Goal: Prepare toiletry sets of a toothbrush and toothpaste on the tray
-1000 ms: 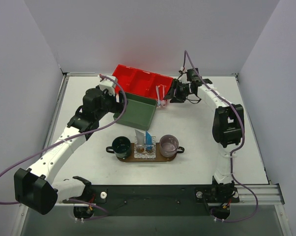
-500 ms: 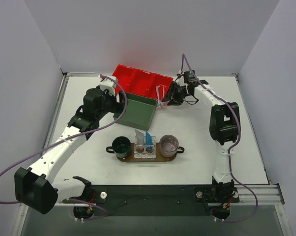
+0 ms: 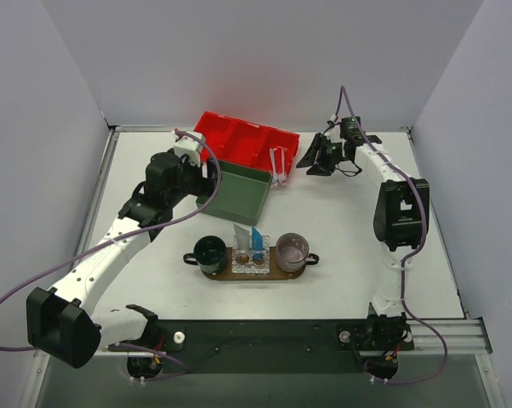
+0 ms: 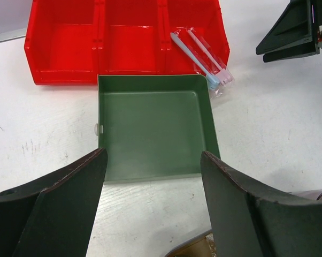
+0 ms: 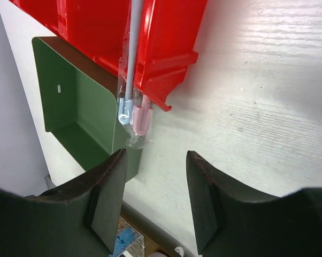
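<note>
your right pincer (image 5: 154, 163) stands apart, empty, beside the toothbrushes (image 5: 133, 64) poking from the bin (image 5: 171, 32); your left pincer (image 4: 151, 160) stands wide apart over the box (image 4: 150, 134).

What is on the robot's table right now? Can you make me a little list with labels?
Toothbrushes: two, wrapped, poking out of the red bin
Tubes: white tube and blue tube stand on the tray, between a dark mug and a purple mug
Green box: empty
Left hand: open, above the green box
Right hand: open, holding nothing, facing the toothbrushes
</note>
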Controlling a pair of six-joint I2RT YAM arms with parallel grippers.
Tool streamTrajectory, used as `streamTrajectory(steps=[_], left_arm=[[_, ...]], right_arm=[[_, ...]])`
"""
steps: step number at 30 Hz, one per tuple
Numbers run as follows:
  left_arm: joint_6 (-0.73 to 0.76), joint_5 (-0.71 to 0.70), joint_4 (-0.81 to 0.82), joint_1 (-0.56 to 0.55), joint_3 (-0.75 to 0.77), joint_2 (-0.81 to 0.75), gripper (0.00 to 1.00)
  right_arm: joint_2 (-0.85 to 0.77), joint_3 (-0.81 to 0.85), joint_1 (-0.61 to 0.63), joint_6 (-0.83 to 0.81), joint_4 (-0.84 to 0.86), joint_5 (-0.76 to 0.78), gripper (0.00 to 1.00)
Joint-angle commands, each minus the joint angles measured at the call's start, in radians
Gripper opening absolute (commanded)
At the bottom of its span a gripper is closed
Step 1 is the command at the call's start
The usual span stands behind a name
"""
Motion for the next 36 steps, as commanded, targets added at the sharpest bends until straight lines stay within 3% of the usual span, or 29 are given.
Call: streamTrajectory(steps=[1, 22, 36], left_arm=[[0.011, -0.006, 0.020, -0.004, 0.046, 0.009, 0.81], [0.013, -0.007, 0.018, -0.004, 0.046, 0.007, 0.81], [0.014, -0.007, 0.018, -0.004, 0.046, 0.004, 0.81]], right_arm=[[0.006, 0.005, 0.017, -0.039, -0.014, -0.058, 0.43], [0.108, 0.089, 0.062, -0.059, -0.011, -0.067, 0.39], [0.176, 0.164, 0.042, -0.064, -0.034, -0.182, 0.40]])
